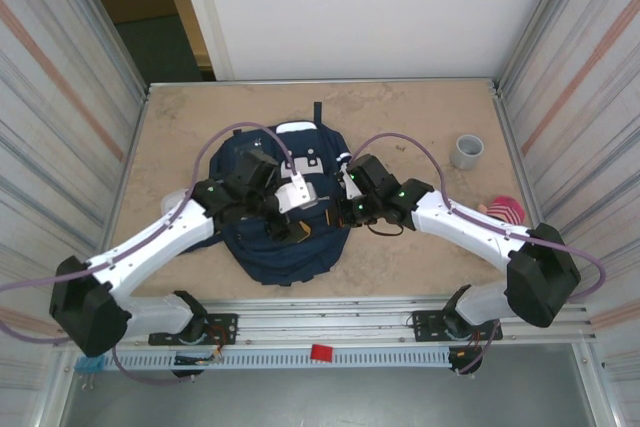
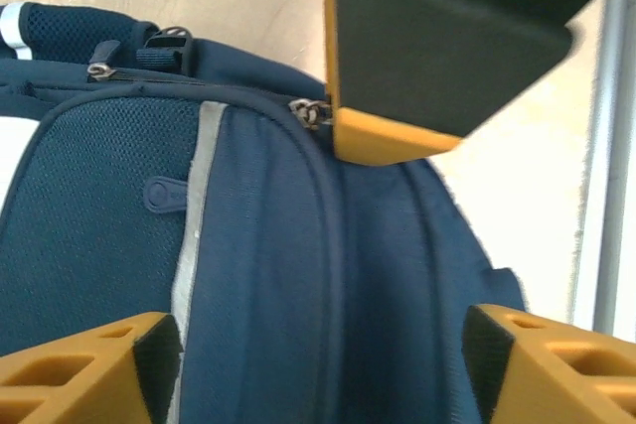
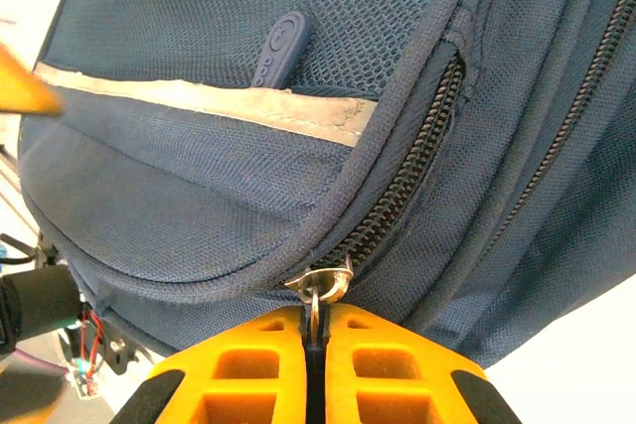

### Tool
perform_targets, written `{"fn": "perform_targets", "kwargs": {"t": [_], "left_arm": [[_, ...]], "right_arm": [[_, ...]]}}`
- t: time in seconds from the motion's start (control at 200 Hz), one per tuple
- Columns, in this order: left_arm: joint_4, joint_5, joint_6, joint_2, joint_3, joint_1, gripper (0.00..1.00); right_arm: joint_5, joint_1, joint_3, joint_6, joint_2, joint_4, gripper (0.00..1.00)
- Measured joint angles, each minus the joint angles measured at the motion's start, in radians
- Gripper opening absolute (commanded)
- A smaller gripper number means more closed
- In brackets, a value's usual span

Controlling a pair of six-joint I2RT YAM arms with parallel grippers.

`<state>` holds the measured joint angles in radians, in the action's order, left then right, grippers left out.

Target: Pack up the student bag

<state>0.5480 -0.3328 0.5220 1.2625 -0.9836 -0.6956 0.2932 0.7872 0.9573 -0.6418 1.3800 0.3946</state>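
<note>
One student bag, one grey cup and one pink-and-red item sit on one tabletop; two pincers work here, the left pincer and the right pincer.

Left arm and right arm lean forward and inward, wrists close together. Left gripper hangs, fingers spread wide. Right gripper pinches a zip pull, fingers pressed together.

Left tool spread wide above the student bag
</note>
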Motion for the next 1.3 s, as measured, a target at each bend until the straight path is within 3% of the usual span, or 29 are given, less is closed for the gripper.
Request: {"fn": "perform_targets", "kwargs": {"t": [0.1, 0.21, 0.276, 0.376, 0.486, 0.792, 1.057, 1.097, 1.168, 1.208, 1.303], "left_arm": [[-0.034, 0.029, 0.05, 0.072, -0.018, 0.0, 0.64], [-0.054, 0.049, 0.1, 0.135, -0.041, 0.0, 0.42], [-0.047, 0.034, 0.124, 0.148, -0.05, -0.003, 0.34], [-0.028, -0.006, 0.166, 0.147, -0.055, -0.006, 0.13], [-0.02, -0.027, 0.216, 0.135, -0.055, -0.005, 0.06], [-0.048, -0.07, 0.35, 0.093, -0.051, -0.005, 0.07], [-0.015, -0.09, 0.448, 0.093, -0.052, -0.007, 0.1], [-0.013, -0.09, 0.449, 0.093, -0.052, -0.009, 0.16], [-0.013, -0.098, 0.436, 0.092, -0.053, -0.013, 0.35], [0.002, -0.105, 0.412, 0.084, -0.052, -0.019, 0.42], [0.007, -0.119, 0.308, 0.043, -0.047, -0.033, 0.62]], "right_arm": [[0.0, 0.0, 0.0, -0.005, 0.0, -0.007, 0.0], [-0.002, 0.0, -0.01, -0.009, -0.005, -0.018, 0.0], [-0.002, -0.004, -0.018, -0.011, -0.006, -0.026, 0.0], [0.01, -0.023, -0.028, -0.013, -0.006, -0.033, 0.0], [0.026, -0.06, -0.029, -0.013, -0.007, -0.037, 0.0], [0.185, -0.223, -0.013, 0.027, -0.021, -0.017, 0.0], [0.253, -0.247, 0.066, 0.061, 0.082, 0.028, 0.0], [0.256, -0.251, 0.072, 0.068, 0.089, 0.034, 0.01], [0.245, -0.256, 0.08, 0.071, 0.092, 0.047, 0.28], [0.219, -0.265, 0.083, 0.074, 0.092, 0.056, 0.36], [0.138, -0.304, 0.093, 0.074, 0.08, 0.077, 0.46]]}}
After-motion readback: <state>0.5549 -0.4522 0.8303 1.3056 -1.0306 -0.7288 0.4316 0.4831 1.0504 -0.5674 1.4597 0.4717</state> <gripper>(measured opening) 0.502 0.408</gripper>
